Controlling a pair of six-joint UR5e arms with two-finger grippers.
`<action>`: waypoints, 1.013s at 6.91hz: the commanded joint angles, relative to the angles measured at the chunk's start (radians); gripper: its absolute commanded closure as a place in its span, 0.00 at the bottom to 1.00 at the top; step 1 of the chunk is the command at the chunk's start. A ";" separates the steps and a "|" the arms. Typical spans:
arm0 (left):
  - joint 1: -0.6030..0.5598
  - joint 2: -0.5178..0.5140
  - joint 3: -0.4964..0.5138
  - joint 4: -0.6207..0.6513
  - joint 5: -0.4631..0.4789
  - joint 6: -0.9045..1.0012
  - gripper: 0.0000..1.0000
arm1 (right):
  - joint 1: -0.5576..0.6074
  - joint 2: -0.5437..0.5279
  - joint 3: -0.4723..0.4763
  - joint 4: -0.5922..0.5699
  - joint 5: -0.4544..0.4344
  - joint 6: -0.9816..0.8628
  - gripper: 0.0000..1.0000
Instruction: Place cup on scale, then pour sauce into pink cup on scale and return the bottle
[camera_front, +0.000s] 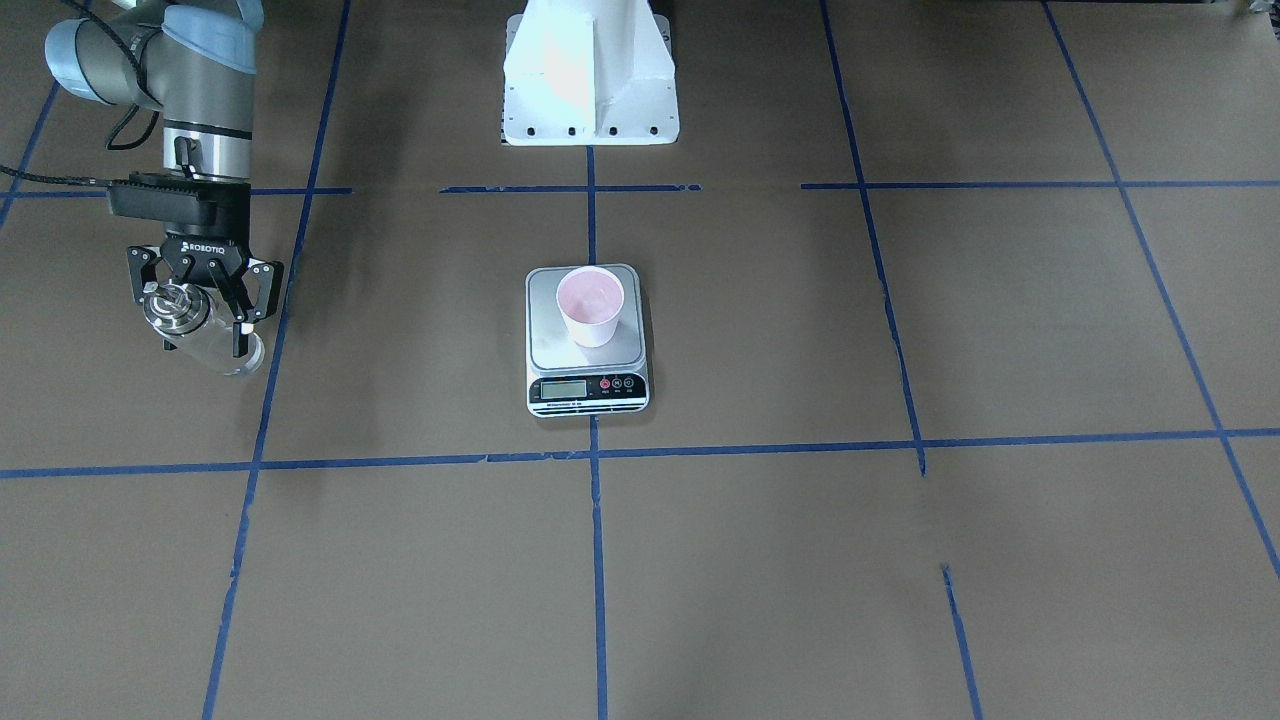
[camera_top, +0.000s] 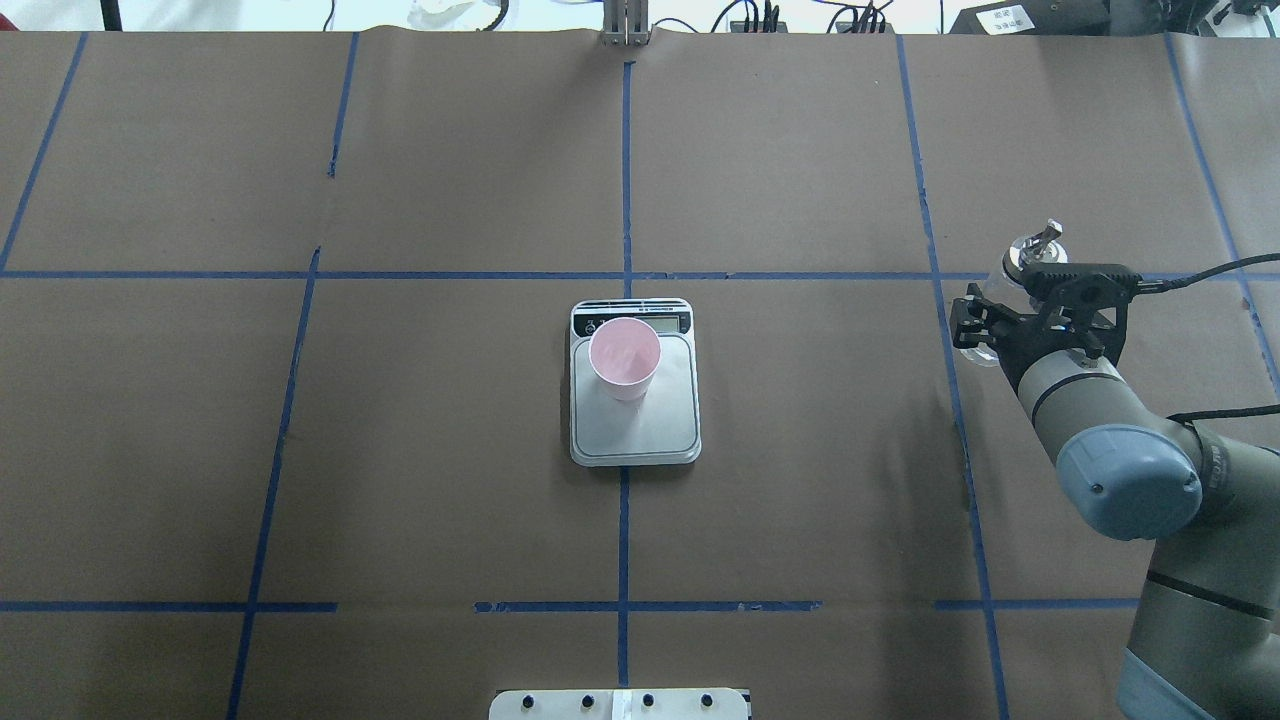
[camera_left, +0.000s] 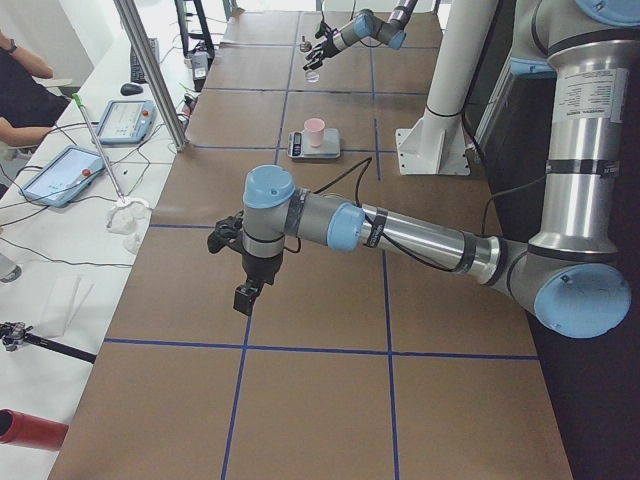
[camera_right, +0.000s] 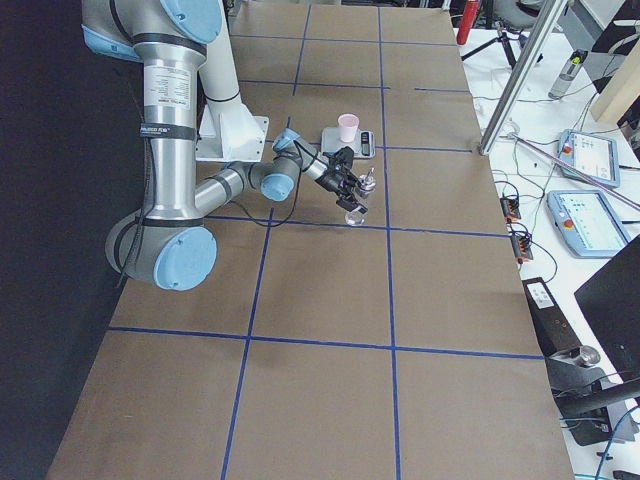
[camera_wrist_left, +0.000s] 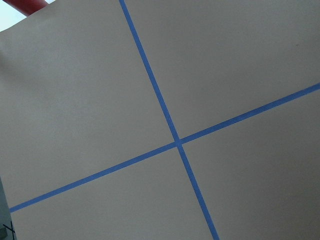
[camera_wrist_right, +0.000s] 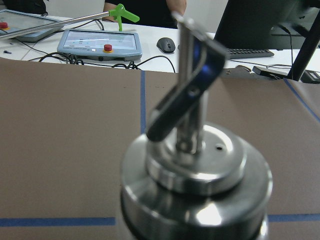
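Observation:
The pale-pink cup (camera_front: 591, 305) stands upright on the steel platform of the scale (camera_front: 556, 348) at the table's middle; it also shows in the overhead view (camera_top: 624, 355). My right gripper (camera_front: 200, 325) is far off to the robot's right, shut around the clear glass bottle (camera_front: 222, 345). The bottle's silver cap and spout (camera_wrist_right: 195, 165) fill the right wrist view. The bottle is tilted; I cannot tell whether its base touches the table. The clear sauce inside is hard to make out. My left gripper (camera_left: 245, 297) hangs over bare table, far from the scale; it is open.
The robot's white base (camera_front: 590, 75) stands behind the scale. Blue tape lines (camera_wrist_left: 175, 142) cross the brown table cover. Operators' tablets and cables (camera_wrist_right: 100, 45) lie past the table's far edge.

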 joint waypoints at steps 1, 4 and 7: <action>0.000 0.000 -0.004 0.000 0.000 0.000 0.00 | -0.007 0.010 -0.009 0.018 0.002 0.076 1.00; 0.000 0.001 -0.004 0.000 0.000 -0.002 0.00 | -0.036 0.021 -0.045 0.016 0.002 0.090 1.00; 0.000 0.000 0.001 0.000 0.002 0.000 0.00 | -0.048 0.022 -0.061 0.016 0.002 0.088 1.00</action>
